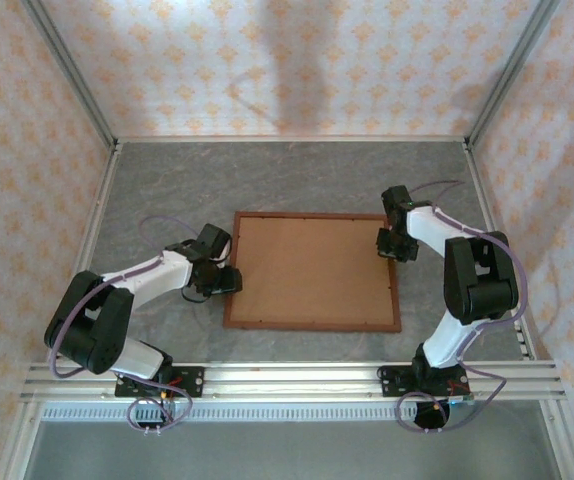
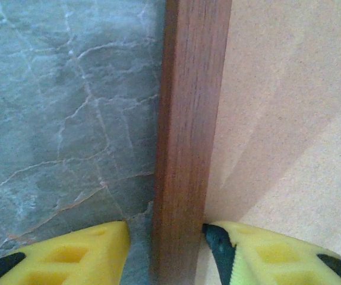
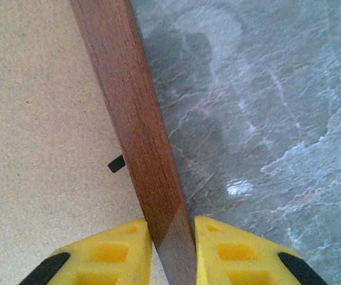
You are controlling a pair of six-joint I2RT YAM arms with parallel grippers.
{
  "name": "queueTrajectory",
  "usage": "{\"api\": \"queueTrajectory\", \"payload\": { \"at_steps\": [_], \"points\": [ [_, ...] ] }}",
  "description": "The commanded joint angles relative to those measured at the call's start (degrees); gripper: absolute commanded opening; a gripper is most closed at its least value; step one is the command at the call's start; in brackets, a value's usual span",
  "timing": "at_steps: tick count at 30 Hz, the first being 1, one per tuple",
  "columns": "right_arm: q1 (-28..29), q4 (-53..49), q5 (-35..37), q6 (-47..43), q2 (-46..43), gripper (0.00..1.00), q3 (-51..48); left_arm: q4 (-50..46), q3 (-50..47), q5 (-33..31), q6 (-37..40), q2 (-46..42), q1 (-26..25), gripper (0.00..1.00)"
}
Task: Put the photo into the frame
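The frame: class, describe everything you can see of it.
The frame is a rectangle of thin reddish-brown wood moulding, lying flat, back up, on the grey marbled table. A plain brown backing board fills it, with a small black tab at its right rail. The right gripper pinches that rail; the left gripper straddles the left rail, one finger clear of it.

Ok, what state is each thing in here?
frame: flat on the table, backing side up.
backing board: seated inside the frame.
left tool: open astride the frame's left rail, gap on the outer side.
right tool: shut on the frame's right rail.
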Motion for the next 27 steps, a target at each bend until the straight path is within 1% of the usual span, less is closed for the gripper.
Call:
{"api": "queueTrajectory", "payload": {
  "at_steps": [1,5,9,11,13,17,20,22,26,27],
  "points": [
    [0.2,0.8,-0.5,0.3,1.5,0.22,-1.2,1.6,0.1,-2.8,-0.1,-1.6,-1.0,0.5],
    [0.2,1.2,-1.4,0.7,1.1,0.23,-0.5,-1.1,2.0,-8.0,0.6,-5.4,-1.0,0.59],
    [0.2,3.4,-5.6,2.7,1.3,0.23,0.5,-1.3,3.1,-12.4,0.6,-9.6,-1.1,0.66],
    [0.4,4.4,-7.5,3.7,1.8,0.23,1.5,-0.7,3.9,-12.3,0.7,-11.4,-1.0,0.69],
    [1.0,5.4,-9.3,5.0,2.7,0.23,2.9,1.0,4.1,-10.4,0.7,-13.3,-1.1,0.72],
    [2.6,7.2,-10.7,7.7,5.2,0.23,6.4,4.6,4.2,-6.5,0.8,-16.1,-2.2,0.75],
    [5.1,9.4,-11.4,10.3,8.0,0.23,9.9,7.6,4.1,-4.8,1.9,-17.1,-5.4,0.76],
    [6.8,9.8,-12.6,11.2,10.8,0.25,13.3,9.4,4.2,-4.2,3.2,-17.2,-8.8,0.76],
    [8.2,8.4,-14.3,10.6,13.3,0.29,18.4,12.7,4.2,-7.1,6.9,-16.1,-17.0,0.77],
    [8.2,7.8,-14.0,10.1,12.7,0.32,18.8,13.6,4.2,-8.4,8.2,-15.5,-19.2,0.77]
  ]
}}
